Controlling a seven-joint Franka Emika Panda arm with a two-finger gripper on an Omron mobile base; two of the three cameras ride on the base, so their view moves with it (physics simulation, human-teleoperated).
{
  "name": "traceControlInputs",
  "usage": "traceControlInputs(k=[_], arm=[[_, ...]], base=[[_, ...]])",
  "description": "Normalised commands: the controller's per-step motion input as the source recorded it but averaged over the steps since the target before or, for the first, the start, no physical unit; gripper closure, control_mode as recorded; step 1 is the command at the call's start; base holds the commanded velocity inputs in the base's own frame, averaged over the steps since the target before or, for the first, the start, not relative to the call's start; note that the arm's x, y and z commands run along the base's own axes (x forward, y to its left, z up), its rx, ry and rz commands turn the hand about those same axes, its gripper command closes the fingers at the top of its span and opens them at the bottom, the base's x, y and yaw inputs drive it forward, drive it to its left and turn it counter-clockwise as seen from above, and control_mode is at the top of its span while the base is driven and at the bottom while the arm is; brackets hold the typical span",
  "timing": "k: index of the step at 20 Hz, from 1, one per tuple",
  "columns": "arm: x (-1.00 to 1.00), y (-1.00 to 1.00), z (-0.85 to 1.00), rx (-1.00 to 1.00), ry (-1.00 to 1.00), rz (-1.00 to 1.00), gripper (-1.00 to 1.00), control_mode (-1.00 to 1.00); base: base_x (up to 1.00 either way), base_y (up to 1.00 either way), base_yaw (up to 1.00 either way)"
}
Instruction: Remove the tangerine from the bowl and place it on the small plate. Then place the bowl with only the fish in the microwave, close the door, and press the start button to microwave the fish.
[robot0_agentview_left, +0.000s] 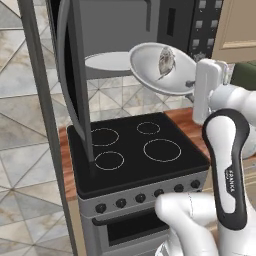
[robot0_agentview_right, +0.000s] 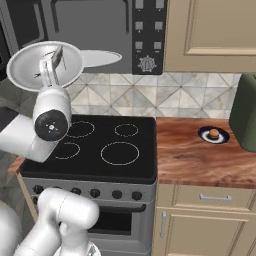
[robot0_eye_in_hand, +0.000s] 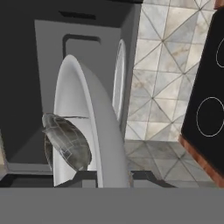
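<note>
1. Count: one bowl (robot0_agentview_left: 155, 70), one fish (robot0_agentview_left: 165, 61) in it, one tangerine (robot0_agentview_right: 214, 133), one plate (robot0_agentview_right: 207, 135), one microwave (robot0_agentview_right: 95, 30), one stove (robot0_agentview_right: 95, 145) with four rings.
2. Gripper (robot0_agentview_right: 50, 75) grips the bowl by its rim, jaws shut on it. Bowl is held in the air, tilted steeply, above the stove's back edge.
3. Fish lies against the bowl's inner wall; in the hand view it sits low in the bowl (robot0_eye_in_hand: 87, 127).
4. Microwave hangs above the stove, door (robot0_agentview_left: 75, 85) swung wide open. White turntable (robot0_agentview_left: 107, 61) lies inside; bowl's far rim is just beside it, at the cavity mouth.
5. Tangerine sits on the plate, on the wood counter (robot0_agentview_right: 195, 160) right of the stove, well apart from the bowl.
6. Green oven (robot0_agentview_right: 246, 120) stands just right of the plate.
</note>
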Motion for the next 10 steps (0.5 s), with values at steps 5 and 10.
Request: traceControlInputs(k=[5, 10], arm=[[0.69, -0.02, 0.33, 0.01, 0.14, 0.00, 1.00, -1.00], [0.85, 0.00, 0.14, 0.00, 0.15, 0.00, 1.00, -1.00]], base=[[0.00, 0.00, 0.00], [0.00, 0.00, 0.00]])
